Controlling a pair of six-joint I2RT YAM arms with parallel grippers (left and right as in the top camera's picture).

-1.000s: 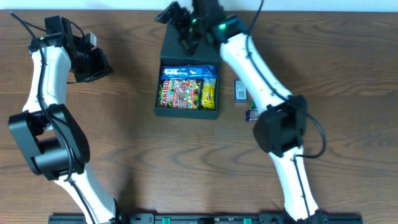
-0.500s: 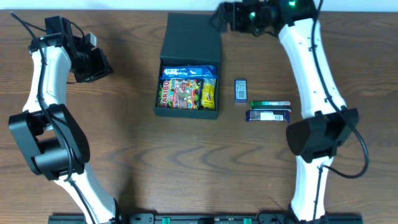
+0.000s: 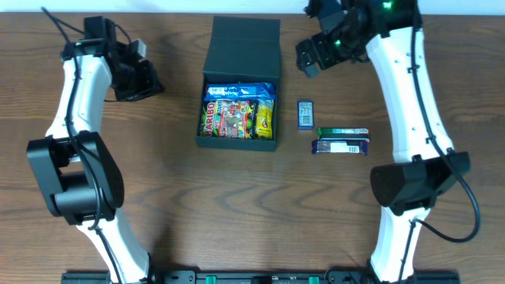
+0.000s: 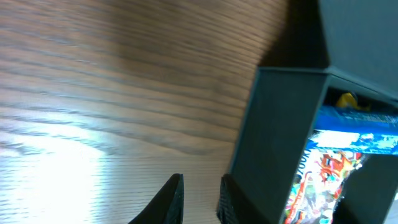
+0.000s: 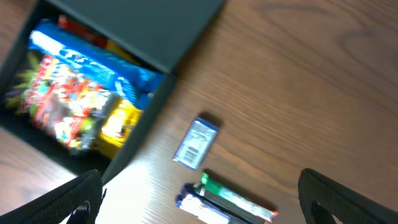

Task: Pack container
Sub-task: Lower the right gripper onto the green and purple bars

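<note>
container (image 3: pixel 241 47) between both jaws

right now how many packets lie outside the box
3: a small blue packet just right of the container, then a green bar and a dark blue bar farther right.

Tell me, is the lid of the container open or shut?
Open. The lid lies folded back behind the container, and the snack packets inside show plainly.
</note>
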